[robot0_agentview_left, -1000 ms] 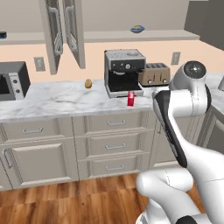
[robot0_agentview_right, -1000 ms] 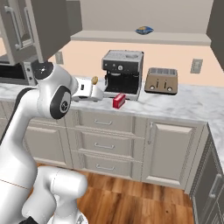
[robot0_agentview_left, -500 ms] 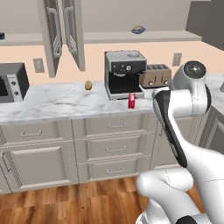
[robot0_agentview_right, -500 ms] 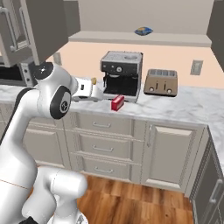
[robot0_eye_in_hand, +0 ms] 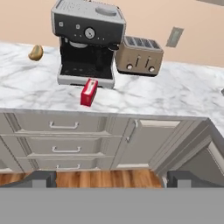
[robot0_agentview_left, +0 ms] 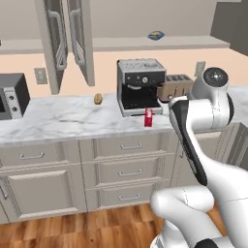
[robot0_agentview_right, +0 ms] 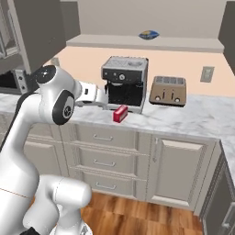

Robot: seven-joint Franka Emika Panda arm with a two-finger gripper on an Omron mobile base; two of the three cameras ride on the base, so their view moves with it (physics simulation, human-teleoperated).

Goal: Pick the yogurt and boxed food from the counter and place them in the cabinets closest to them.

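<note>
The boxed food (robot0_agentview_left: 148,117) is a small red box standing on the white marble counter (robot0_agentview_left: 63,121), just in front of the coffee machine (robot0_agentview_left: 140,85). From the right it shows as the same red box (robot0_agentview_right: 120,113) on the counter (robot0_agentview_right: 197,114), a little right of and below my hand. My gripper (robot0_eye_in_hand: 112,180) is open, its two dark fingertips (robot0_eye_in_hand: 37,179) far apart with nothing between them. It looks down from well back at the red box (robot0_eye_in_hand: 89,92). The upper cabinets (robot0_agentview_left: 68,43) stand with doors open at left. The yogurt is out of view.
A toaster (robot0_agentview_left: 177,86) sits right of the coffee machine. A small brown item (robot0_agentview_left: 98,99) lies on the counter to its left, and a dark oven (robot0_agentview_left: 12,96) stands at the far left. A flat blue-and-yellow item (robot0_agentview_left: 156,35) rests on the wall shelf. Drawers (robot0_eye_in_hand: 63,127) run below.
Both base views have shifted slightly and the things have drifted lower, so the camera has moved. The red box stays put on the counter. The gripper stays open.
</note>
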